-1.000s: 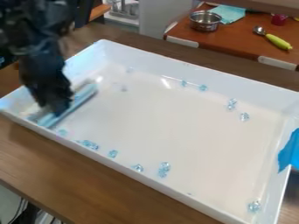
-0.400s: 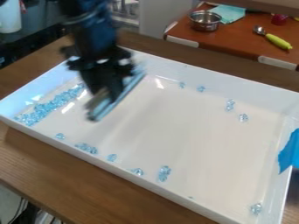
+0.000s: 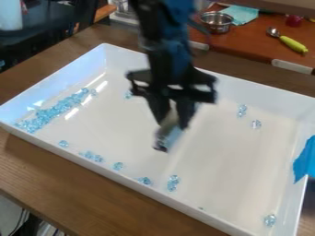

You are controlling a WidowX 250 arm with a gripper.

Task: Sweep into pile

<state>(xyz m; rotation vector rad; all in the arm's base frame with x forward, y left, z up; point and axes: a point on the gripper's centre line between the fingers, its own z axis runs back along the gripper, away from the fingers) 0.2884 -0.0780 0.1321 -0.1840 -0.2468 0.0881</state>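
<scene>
Holding a blue sweeper (image 3: 174, 136) in the gripper (image 3: 172, 123) mid-frame, with most beads (image 3: 55, 110) banked at left in the tray (image 3: 221, 159) and lower and right strays (image 3: 173, 183) ungathered.

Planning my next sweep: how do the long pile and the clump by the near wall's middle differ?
The pile is a long band of many pieces; the clump holds few. The pile lies at the tray's left end, the clump beside its near wall. Both are light blue and glassy.
</scene>
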